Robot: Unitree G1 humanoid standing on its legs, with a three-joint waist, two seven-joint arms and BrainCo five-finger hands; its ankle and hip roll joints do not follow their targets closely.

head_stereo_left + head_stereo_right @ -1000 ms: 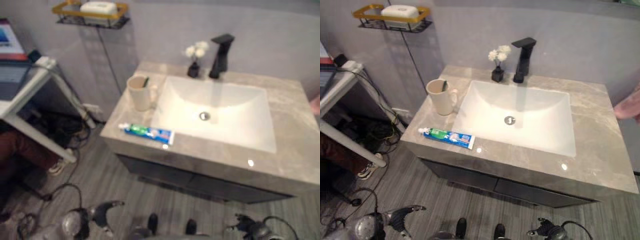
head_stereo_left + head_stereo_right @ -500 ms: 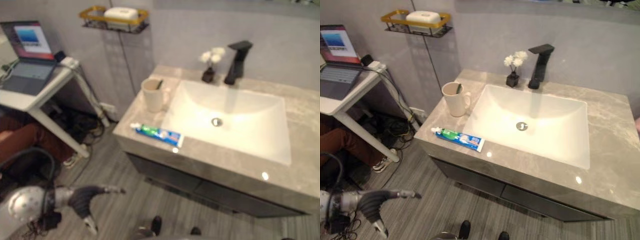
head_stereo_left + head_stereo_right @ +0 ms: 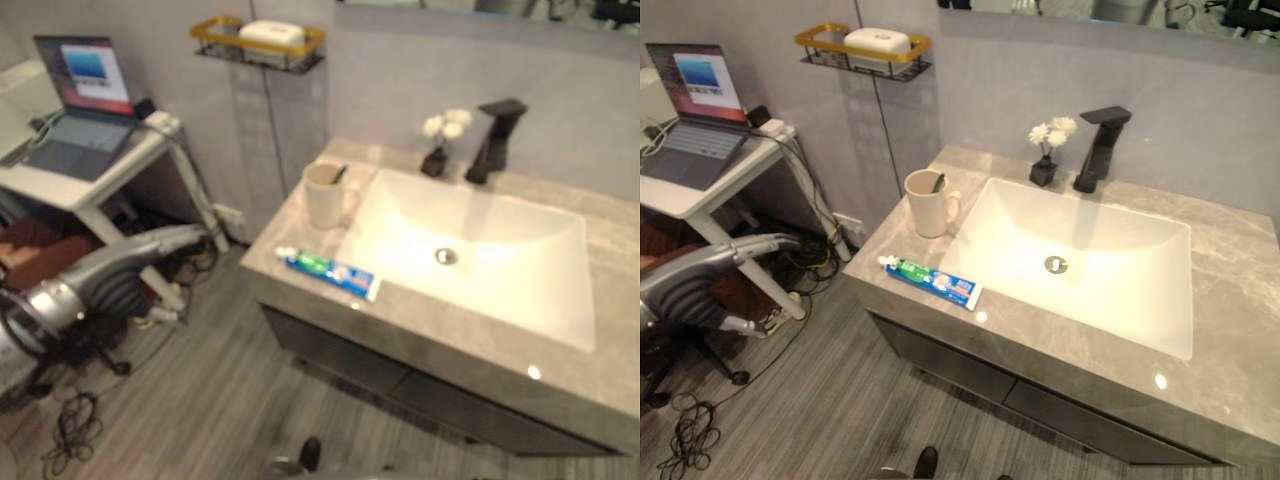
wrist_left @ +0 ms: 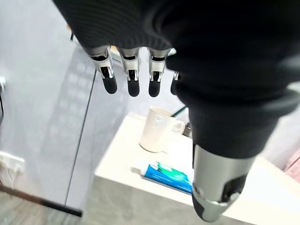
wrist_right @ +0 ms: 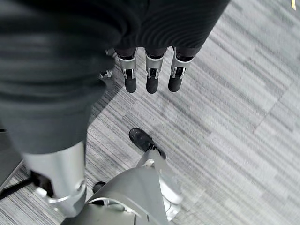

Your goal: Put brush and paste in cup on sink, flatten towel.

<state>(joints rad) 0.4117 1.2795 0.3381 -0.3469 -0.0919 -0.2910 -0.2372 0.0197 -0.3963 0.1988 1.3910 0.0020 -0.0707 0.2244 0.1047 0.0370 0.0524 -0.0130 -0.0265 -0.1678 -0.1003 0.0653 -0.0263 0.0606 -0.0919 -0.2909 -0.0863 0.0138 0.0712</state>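
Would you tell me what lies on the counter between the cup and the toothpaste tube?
Nothing: bare counter separates the cup from the toothpaste tube, clearest in the right eye view.

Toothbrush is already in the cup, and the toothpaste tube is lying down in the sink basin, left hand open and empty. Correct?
Not quite. The toothpaste tube lies on the countertop in front of the cup, beside the basin, not in it; the right eye view shows this. The rest holds: a green-handled toothbrush stands in the cup, and the left hand is open and empty.
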